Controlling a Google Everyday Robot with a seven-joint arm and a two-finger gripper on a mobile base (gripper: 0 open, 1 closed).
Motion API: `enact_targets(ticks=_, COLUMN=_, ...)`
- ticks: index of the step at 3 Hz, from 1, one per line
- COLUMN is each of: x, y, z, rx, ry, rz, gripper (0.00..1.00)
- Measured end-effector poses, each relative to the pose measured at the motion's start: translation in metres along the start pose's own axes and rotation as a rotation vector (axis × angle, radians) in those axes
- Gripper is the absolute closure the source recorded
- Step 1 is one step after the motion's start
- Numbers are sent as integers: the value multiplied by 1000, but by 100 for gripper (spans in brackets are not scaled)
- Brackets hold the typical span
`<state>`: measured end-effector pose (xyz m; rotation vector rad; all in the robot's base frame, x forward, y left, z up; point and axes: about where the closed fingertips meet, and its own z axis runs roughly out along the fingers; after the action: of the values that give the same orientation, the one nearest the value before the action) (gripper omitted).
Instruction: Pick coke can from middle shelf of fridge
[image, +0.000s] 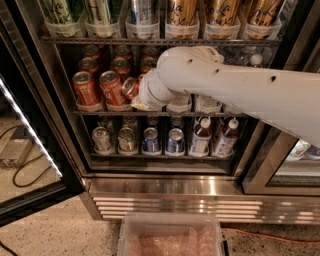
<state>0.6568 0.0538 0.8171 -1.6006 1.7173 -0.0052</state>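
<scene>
Red and tilted, the coke can (131, 87) leans at the front of the middle shelf (100, 113) in the fridge (165, 187), its silver top turned toward the camera. Just right of that can, and touching it, sits the hand (142, 96) at the end of the white arm (235, 85). Whether the hand is clamped on the can or merely pressed against it I cannot tell, because the wrist covers the contact. Left of the can stand 2 upright red cans (111, 89), the nearer one touching it or very nearly. Below the can runs a row of silver and blue cans (150, 140). The risk, as I judge it, is a half-seated hold: a leaning can could slip during withdrawal, tip its neighbour, or catch on the shelf's front edge.
</scene>
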Motion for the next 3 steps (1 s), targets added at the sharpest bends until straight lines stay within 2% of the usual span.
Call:
enact_targets(ticks=1, x=0, y=0, z=0, rx=0, ry=0, rz=0, gripper=100)
enact_targets(ticks=2, x=-3, y=-2, z=-4, rx=0, ry=0, rz=0, gripper=100)
enact_targets(ticks=3, x=-12, y=-12, z=-22, rx=46, ry=-32, rz=-27, gripper=100)
